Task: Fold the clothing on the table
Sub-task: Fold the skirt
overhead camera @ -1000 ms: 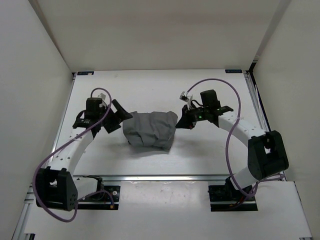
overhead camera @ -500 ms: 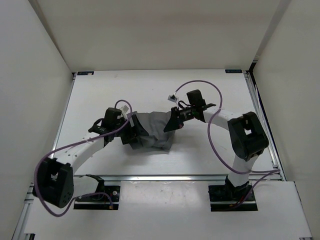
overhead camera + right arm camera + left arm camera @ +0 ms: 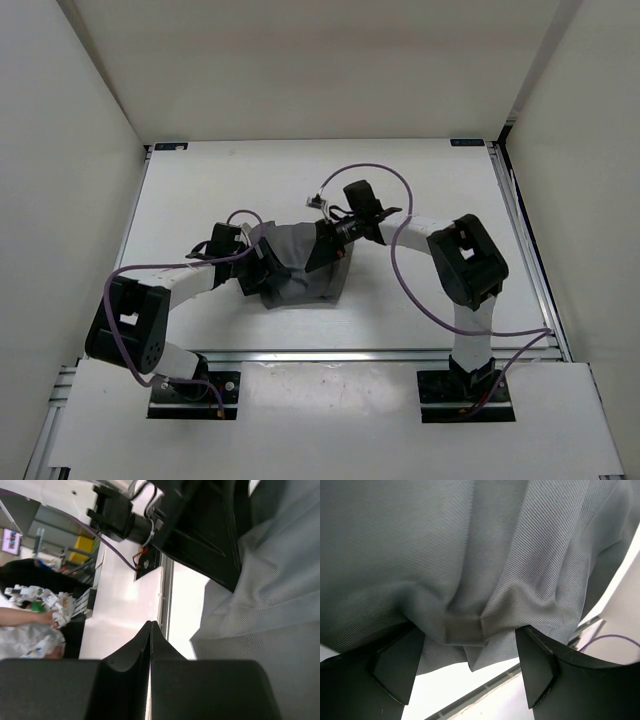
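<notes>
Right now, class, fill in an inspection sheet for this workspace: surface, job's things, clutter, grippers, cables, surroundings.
Surface: white table, metal rail along its near edge.
Job's things: grey clothing, bunched in a rumpled heap mid-table.
Clutter: nothing seen.
Grippers: left gripper open, clothing between its fingers; right gripper shut, at the clothing's right side.
Cables: purple cables loop above both arms.
Surroundings: white walls on three sides.

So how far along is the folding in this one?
Little looks done: the clothing lies in a rumpled heap on the table, with no neat fold visible. In hand: the left end effector has its fingers spread astride a bunch of fabric, not clamped. The right end effector is shut at the heap's right side, no cloth visibly pinched. Left: grip, flatten and fold.
</notes>
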Motion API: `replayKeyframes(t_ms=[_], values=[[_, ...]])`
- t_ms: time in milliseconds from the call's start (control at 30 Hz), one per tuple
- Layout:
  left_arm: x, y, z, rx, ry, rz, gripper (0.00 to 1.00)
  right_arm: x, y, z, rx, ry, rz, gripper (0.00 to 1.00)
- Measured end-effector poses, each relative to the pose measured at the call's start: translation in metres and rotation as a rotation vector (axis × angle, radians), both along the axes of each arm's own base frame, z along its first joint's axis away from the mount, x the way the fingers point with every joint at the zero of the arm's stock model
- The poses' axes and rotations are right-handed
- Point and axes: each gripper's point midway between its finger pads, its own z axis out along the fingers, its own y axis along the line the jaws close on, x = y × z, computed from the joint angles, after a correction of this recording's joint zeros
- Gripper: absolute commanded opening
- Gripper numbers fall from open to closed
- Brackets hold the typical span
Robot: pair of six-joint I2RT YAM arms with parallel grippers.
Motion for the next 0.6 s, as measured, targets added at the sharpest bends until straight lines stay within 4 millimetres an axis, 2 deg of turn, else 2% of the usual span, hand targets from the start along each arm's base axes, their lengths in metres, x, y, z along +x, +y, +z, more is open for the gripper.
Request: replayKeyframes(t_ms=[167, 367, 433, 600], values=[[0.008, 0.001, 0.002, -0.034, -0.013, 0.029, 0.84, -0.013, 0.012, -0.044, -0.073, 0.127, 0.034, 0.0], [0.017, 0.011, 0.006, -0.042, -0.027, 0.073, 0.84, -0.01, 0.01, -0.097, -0.179, 0.263, -0.012, 0.0], [0.019, 0.017, 0.008, -0.041, -0.034, 0.092, 0.84, -0.006, 0.01, -0.102, -0.197, 0.278, -0.025, 0.0], [0.01, 0.029, 0.012, -0.028, -0.035, 0.122, 0.83, 0.01, 0.015, -0.101, -0.21, 0.224, -0.067, 0.01]])
